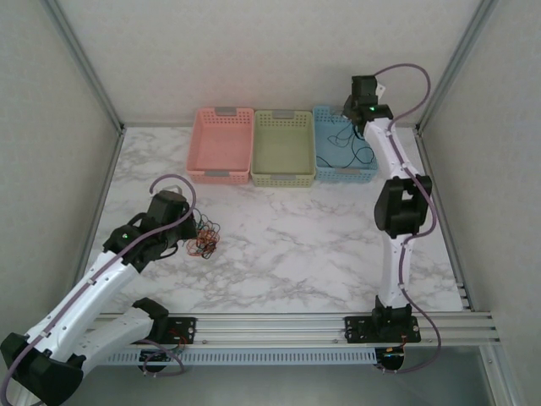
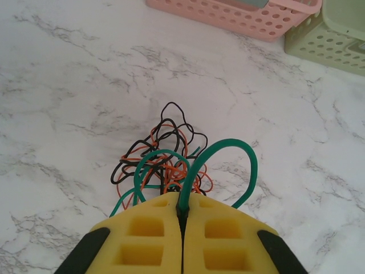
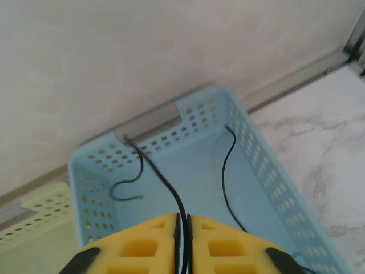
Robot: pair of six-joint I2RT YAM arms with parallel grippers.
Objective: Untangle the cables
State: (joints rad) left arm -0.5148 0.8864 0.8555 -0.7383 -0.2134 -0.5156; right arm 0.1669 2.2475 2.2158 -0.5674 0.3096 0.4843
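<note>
Cables [image 2: 162,154] lie in a loose knot of black, red-orange & green on the marble counter [image 2: 68,85], right in front of the L hand [image 2: 182,208] & touching its tips. L hand is clenched, yellow pads pressed flat together, w/ one green cable [image 2: 228,145] pinched btwn them at the tip. That cable arcs up & over to the hand's right, then drops back down beside the pad. A second green loop rises just left of it & runs into the knot. Farther ahead of this hand, off to its right, sit a pink basket [image 2: 228,14] & a pale green basket [image 2: 336,34], side by side, well apart from the knot.

R hand [image 3: 183,220] hangs over the blue basket [image 3: 259,154], pointing down into it. Its pads stand only a slit apart, w/ a black cable [image 3: 162,177] running from that slit forward to the basket's far wall. Can't tell whether it's gripped or loose. Another black cable [image 3: 224,171] lies in the basket just right of the first, apart from it. In the top cam, the blue basket sits at the row's end, next to the pale green one.
</note>
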